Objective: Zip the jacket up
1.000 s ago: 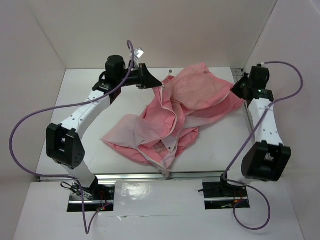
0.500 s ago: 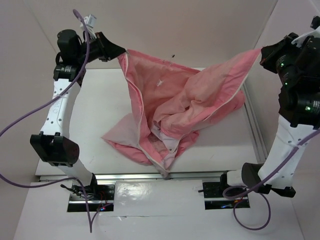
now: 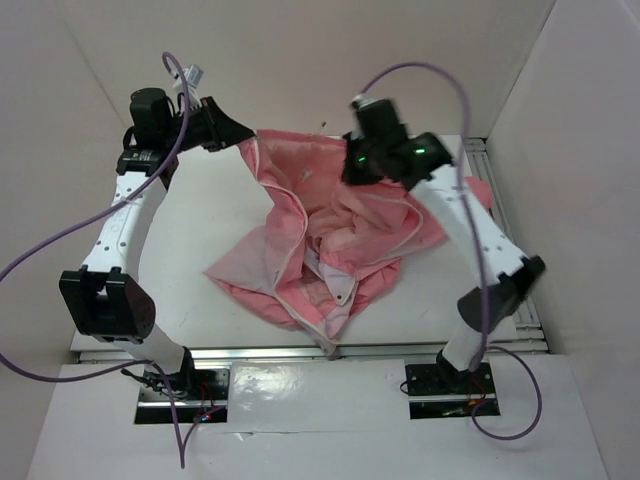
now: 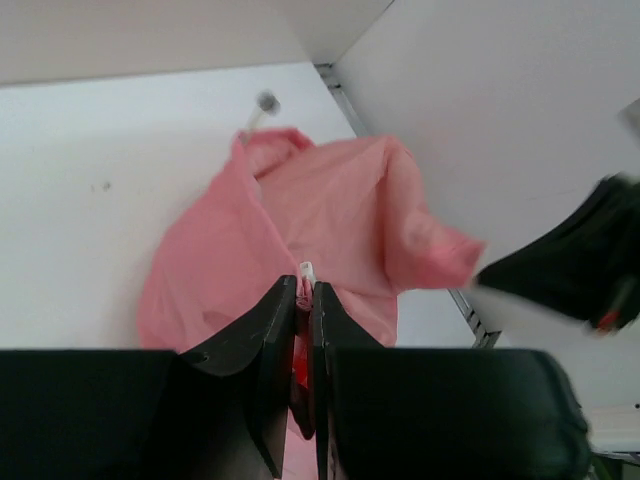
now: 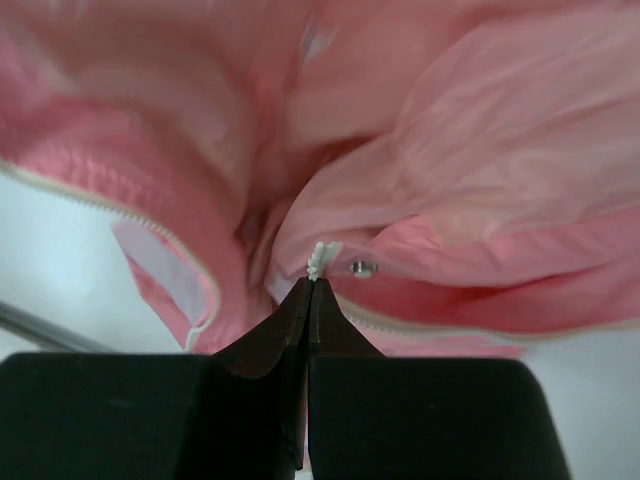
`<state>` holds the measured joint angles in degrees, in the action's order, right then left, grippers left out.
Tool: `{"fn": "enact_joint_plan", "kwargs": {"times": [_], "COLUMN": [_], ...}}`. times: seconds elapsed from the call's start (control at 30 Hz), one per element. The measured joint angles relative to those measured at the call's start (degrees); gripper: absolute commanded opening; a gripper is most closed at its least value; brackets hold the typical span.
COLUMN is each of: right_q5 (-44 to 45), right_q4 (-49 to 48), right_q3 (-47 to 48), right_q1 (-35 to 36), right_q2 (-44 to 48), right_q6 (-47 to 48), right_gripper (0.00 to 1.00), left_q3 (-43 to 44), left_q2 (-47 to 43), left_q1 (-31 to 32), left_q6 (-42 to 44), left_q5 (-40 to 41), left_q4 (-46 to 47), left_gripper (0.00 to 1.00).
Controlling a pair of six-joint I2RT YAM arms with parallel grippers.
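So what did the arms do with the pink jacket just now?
The right gripper swung left, from the right wall to the middle, carrying its edge of the jacket along, so the stretched jacket sagged and bunched. The left gripper stayed high at far left. Both still pinch the jacket, and its bottom still lies on the table.

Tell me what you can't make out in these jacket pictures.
Right gripper: in the top view, its own wrist hides the fingertips.
Zipper: folds of the jacket cover much of it in every view; no slider visible.
Dark shape, left wrist view: blurred, cut off by the right edge.
Left gripper: in the left wrist view, it covers the part it pinches.
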<state>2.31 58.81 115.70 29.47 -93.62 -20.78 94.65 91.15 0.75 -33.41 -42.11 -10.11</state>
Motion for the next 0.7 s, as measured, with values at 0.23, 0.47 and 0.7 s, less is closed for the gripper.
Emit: {"fn": "enact_joint_plan", "kwargs": {"times": [0.23,0.47,0.7], "right_q5": [9.16,10.16,7.67], "right_q4": [-1.29,-10.43,-10.45], "right_q3": [-12.59,-28.26,-28.15], "right_q1": [15.23,16.39,19.76], "right_q2": [-7.28,-4.17,0.46], "right_q6": [-4.39,-8.92,-5.64], "right_gripper": [0.00,0.59,0.48], "left_q3": [-6.93,-12.33,-13.25], "left_q2": [-2.27,-8.22,-9.44], "left_q1": [0.24,-0.94,-1.77], "left_q6": [0.35,0.44,0.31], "left_q5": [3.58,10.60,13.94], "left_q4": [-1.55,-2.91,-3.45], "left_gripper": [0.00,0.00,0.00]}}
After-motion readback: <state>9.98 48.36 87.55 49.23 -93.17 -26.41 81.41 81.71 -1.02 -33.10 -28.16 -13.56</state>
